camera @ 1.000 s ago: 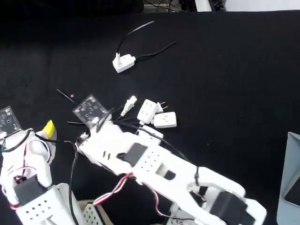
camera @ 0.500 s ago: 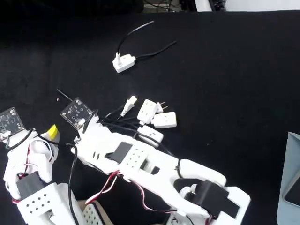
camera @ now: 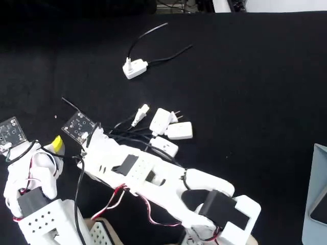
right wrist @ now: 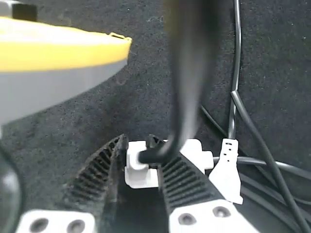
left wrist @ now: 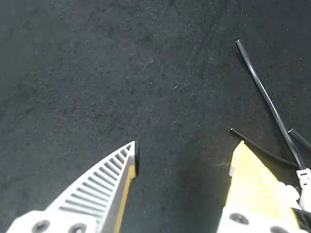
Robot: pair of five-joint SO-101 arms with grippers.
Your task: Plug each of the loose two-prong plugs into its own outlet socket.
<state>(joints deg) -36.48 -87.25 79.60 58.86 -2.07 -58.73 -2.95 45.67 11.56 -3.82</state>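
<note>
My right gripper (right wrist: 140,167) is shut on a small white plug (right wrist: 137,175) with a black cord (right wrist: 187,73) rising from it. In the high view the right arm (camera: 138,171) stretches to the near left, beside the left gripper's yellow fingertip (camera: 56,143). My left gripper (left wrist: 184,162) is open over bare black cloth, with a thin black cord (left wrist: 267,104) to one side. A loose plug (camera: 140,114) and three white outlet blocks (camera: 160,120) (camera: 180,130) (camera: 164,146) lie mid-table. One block has prongs (camera: 177,115) showing at its side.
At the far side another white outlet (camera: 135,68) has a plug in it, and two black cords (camera: 153,30) run away from it. A grey bin edge (camera: 316,194) stands at the right. Black cables (camera: 127,133) cross between the arm and the blocks.
The right arm has swung left and toward the near side, bringing its wrist closer to the left gripper. The left arm shifted slightly.
</note>
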